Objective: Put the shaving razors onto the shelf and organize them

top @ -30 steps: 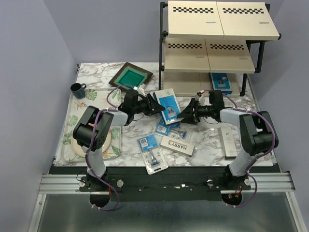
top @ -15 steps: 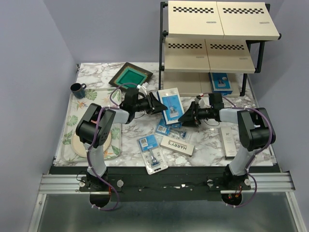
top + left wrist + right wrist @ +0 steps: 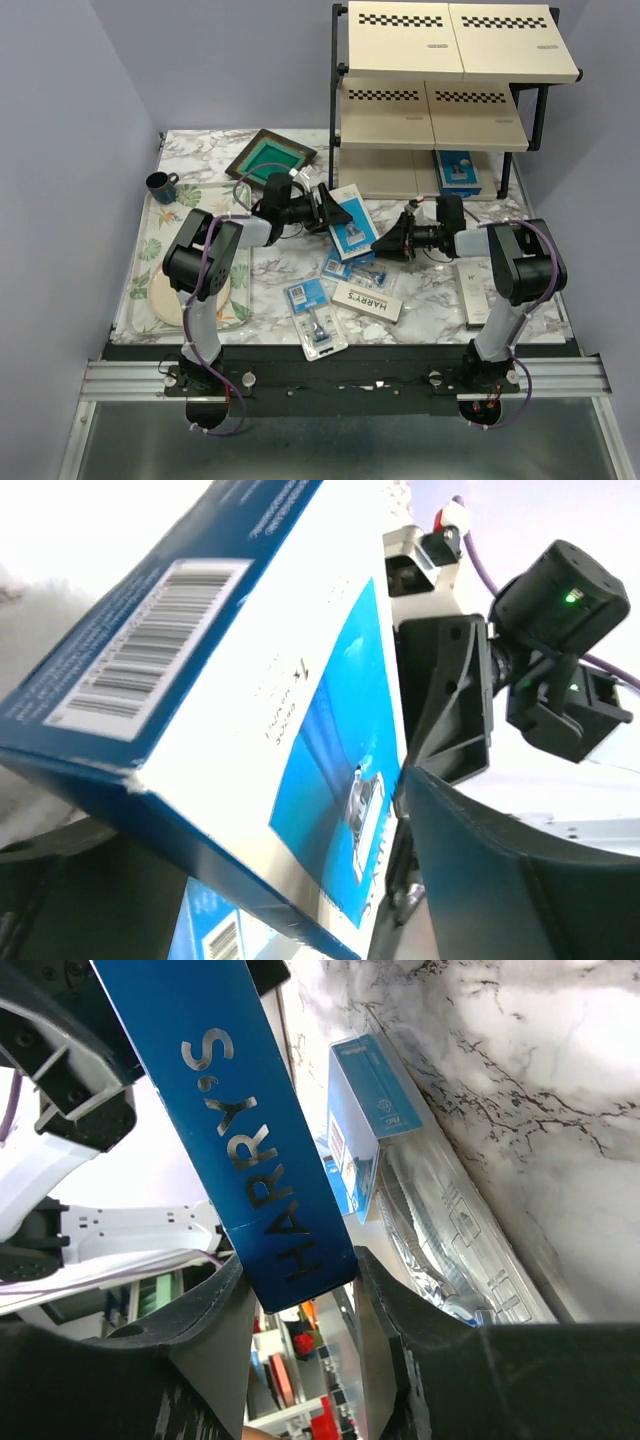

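— Shelved so far?
— One dark-blue box (image 3: 457,170), on the bottom board of the shelf (image 3: 385,178).
— Outstanding?
— Second dark-blue box (image 3: 348,215): aloft, clenched by right claw (image 3: 384,243) only. Blister packs (image 3: 316,318), three, and white boxes (image 3: 367,300), two: lying on the table (image 3: 270,272).

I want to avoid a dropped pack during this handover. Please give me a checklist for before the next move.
1. Right gripper closed on dark-blue box: ok, its edge sits between the fingers.
2. Left gripper let go: ok, its fingers are wide open.
3. Free space on shelf bottom board: ok, beside the boxed pack there.
4. Clearance to blister packs underneath: cannot tell.
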### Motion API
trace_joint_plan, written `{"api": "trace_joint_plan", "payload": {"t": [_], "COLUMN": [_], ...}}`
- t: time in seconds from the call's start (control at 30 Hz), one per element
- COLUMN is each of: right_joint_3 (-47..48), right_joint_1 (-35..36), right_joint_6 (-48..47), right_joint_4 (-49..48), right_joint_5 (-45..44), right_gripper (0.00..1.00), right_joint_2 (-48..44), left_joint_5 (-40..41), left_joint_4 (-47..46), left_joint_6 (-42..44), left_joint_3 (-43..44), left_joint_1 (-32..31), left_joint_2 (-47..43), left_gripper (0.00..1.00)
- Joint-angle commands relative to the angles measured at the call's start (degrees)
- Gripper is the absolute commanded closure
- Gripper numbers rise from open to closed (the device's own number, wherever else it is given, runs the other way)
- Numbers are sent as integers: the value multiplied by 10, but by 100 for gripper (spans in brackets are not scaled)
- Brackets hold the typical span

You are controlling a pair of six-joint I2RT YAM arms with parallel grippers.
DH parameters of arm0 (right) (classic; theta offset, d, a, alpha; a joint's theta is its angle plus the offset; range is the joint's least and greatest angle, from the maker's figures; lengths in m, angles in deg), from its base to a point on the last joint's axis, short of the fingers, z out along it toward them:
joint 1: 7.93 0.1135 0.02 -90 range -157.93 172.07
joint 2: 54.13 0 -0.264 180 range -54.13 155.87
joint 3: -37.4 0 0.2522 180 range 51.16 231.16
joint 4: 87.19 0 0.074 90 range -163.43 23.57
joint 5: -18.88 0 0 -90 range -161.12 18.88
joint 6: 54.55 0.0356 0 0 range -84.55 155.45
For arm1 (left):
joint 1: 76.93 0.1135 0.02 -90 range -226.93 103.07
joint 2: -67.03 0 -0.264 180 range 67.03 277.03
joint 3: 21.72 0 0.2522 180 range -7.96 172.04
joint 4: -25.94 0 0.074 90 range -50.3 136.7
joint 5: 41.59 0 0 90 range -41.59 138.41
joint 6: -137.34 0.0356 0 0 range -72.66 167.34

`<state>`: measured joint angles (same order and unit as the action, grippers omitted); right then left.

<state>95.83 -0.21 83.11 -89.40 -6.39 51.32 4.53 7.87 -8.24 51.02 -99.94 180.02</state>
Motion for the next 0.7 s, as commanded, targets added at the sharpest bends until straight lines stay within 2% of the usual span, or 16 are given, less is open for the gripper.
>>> {"api": "trace_joint_plan", "payload": {"t": [0.0, 0.27, 0.67], "right_joint_3": [-15, -5, 8], "right_joint_1": [-16, -61, -87], "right_joint_6": [34, 62, 162], "right_joint_4": [-58, -75, -192], "right_joint_5": [8, -8, -23], "right_gripper": [77, 80, 87], "right_joint_2": [6, 23, 34], "left_joint_5": [29, 78, 77], "left_joint_4": [110, 222, 348], "left_joint_6": [114, 220, 346], "left_joint_3": [37, 4, -40], "left_joint_1": [2, 18, 62], "left_joint_2": [-7, -90, -148], "left_gripper": [8, 4, 3]}}
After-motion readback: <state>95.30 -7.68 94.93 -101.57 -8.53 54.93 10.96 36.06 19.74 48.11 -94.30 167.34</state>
